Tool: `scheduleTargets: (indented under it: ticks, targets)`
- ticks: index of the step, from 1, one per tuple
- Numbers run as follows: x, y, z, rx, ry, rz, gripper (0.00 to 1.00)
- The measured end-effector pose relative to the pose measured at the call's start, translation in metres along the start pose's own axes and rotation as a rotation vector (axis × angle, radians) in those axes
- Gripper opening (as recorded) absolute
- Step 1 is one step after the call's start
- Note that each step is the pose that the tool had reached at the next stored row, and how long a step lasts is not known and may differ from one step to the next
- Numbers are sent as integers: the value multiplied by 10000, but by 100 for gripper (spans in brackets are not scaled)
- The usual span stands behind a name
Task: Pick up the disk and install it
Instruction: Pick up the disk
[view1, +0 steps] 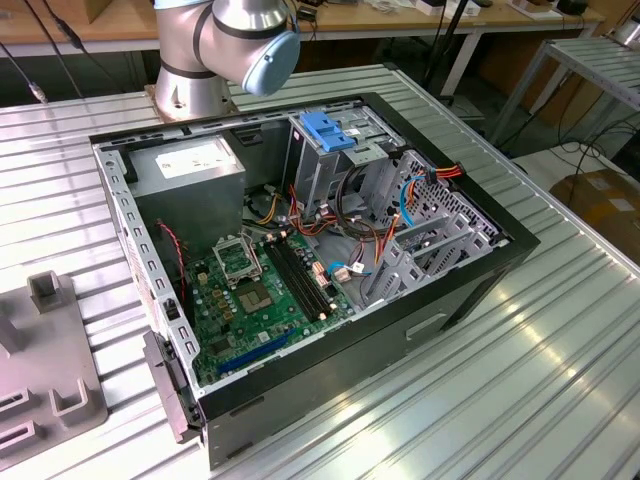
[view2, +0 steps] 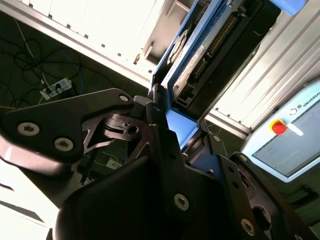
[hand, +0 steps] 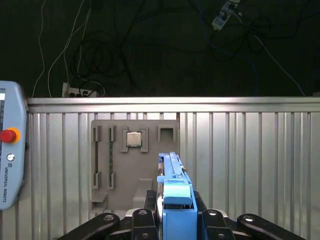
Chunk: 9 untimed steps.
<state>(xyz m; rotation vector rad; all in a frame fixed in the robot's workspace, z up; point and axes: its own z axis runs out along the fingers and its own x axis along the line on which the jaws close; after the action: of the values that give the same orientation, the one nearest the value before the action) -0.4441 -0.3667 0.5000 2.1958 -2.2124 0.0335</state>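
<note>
Over ribbed table (hand: 250, 165) by grey fixture plate (hand: 125, 172), pincer (hand: 173, 202) clamps disk (hand: 170, 167), angled downward.

Bright, even light from above falls on the ribbed bench (view1: 560, 330) in the exterior view. Pale glare streaks its slats, and shadows inside the case (view1: 450, 310) are soft. In the second wrist view my hand (view2: 175, 117) is near-black, the disk (view2: 200, 50) it grips mostly in shadow, the slats behind washed out white. In the first wrist view the floor (hand: 150, 45) is dim.
</note>
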Motion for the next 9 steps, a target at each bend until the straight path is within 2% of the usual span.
scheduleTargets:
  ticks: [9]
  targets:
    - [1, -66, 0, -1, 0, 0, 36]
